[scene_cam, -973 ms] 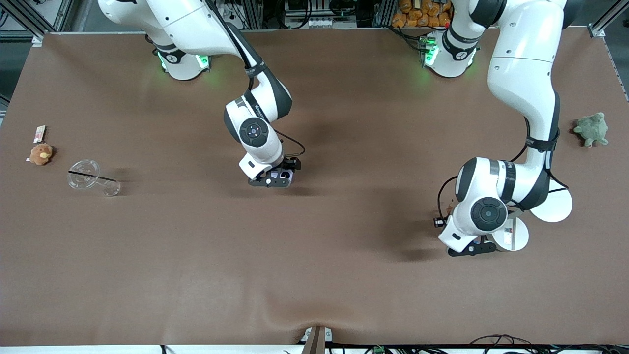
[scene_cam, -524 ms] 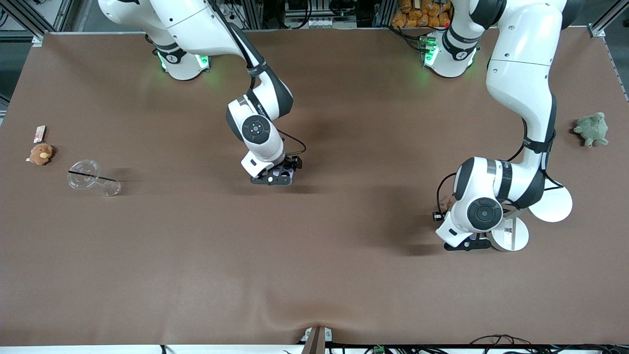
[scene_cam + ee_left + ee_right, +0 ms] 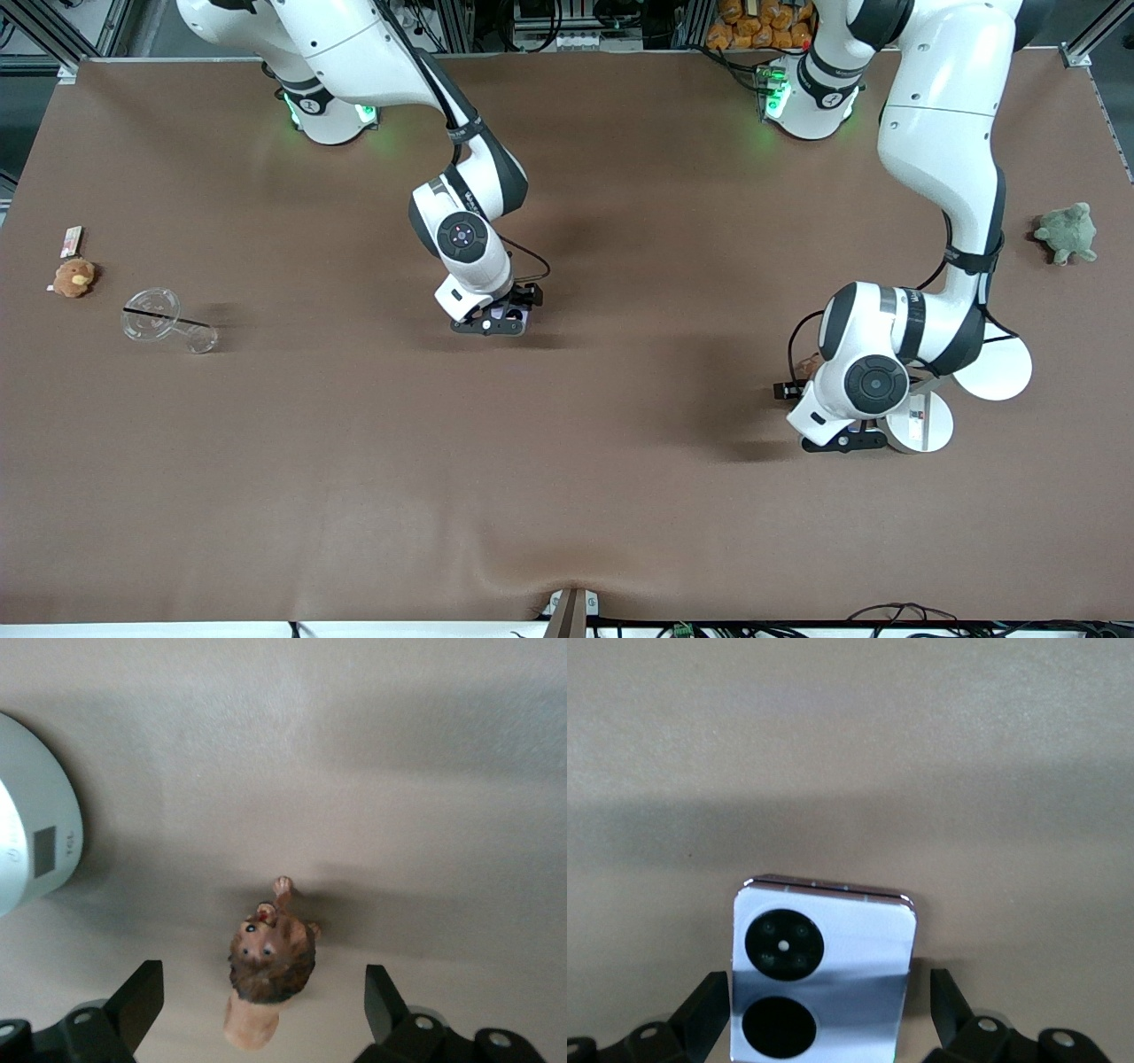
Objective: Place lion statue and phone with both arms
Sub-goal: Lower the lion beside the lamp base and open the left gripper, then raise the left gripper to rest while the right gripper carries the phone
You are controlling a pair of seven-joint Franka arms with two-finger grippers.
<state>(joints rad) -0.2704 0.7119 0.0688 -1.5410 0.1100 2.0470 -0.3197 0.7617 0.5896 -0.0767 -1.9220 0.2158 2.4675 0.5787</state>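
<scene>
The left end effector (image 3: 257, 1014) is hanging wide over the small, rigid lion statue (image 3: 266, 961); grip its flanks. The right end effector (image 3: 824, 1014) is straddling the slick, flat phone (image 3: 822, 970), fingers wide; pinch its edges.

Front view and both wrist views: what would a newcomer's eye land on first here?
Both arms are bent low over the table, each on its own item. The right gripper, fingers open, brackets the phone near the table's middle. The left gripper, also open, sits over the lion statue toward the left arm's end, beside a white device with two round discs.
</scene>
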